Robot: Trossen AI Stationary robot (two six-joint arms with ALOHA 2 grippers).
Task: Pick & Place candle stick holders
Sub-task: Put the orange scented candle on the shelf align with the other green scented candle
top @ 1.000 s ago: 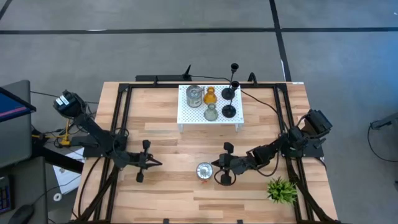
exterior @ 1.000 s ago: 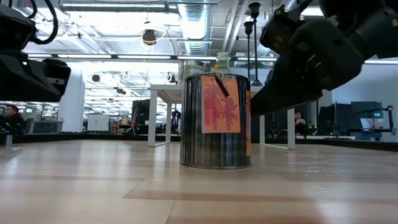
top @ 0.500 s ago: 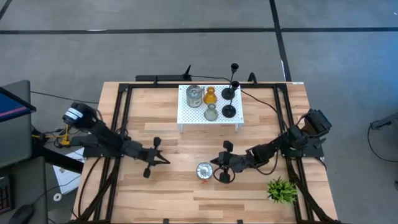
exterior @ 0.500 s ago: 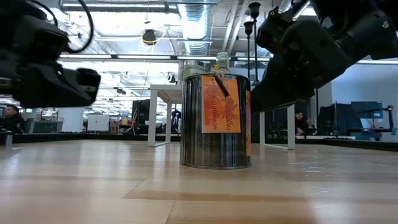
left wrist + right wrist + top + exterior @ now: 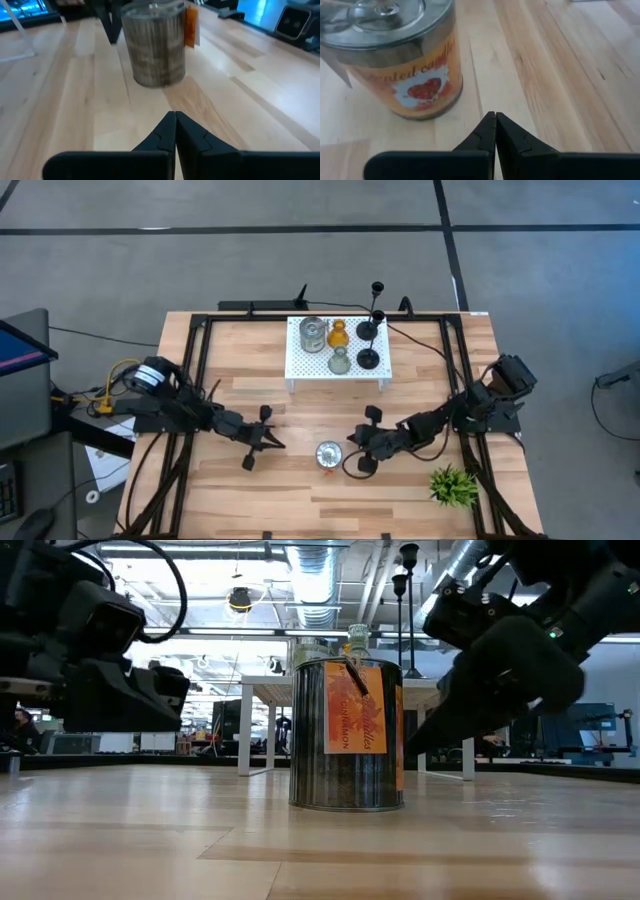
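sitting upright on the bare counter near its near-centre: one silvery jar-like candle stick holder with lid and orange label, long axis vertical, apart from the other holders.

standing on the white perforated stand at the far centre: second silvery jar, amber glass holder, grey-green holder, two black thin-stemmed holders.

flanking the lone jar: left pincer lying to its left, tip pointing toward it, not touching; fingers pressed fully together, gripping nothing, as confirmed in left wrist view, where the jar is showing straight ahead and slightly far of the tip line.

right pincer lying just beside the jar on its right, likewise clamped shut and empty; right wrist view showing the jar very close, offset to one side of the closed tip rather than dead ahead.

judging the right arm nearer, almost at the jar wall; the left well short by comparison.

judging either pincer in need of spreading wide before any grasp, the jar body being broad; approaching horizontally across the vertical axis. risk noted: closed tip nudging or tipping the jar if advanced unopened.

spiky green plant resting at near right, clear of the working zone.
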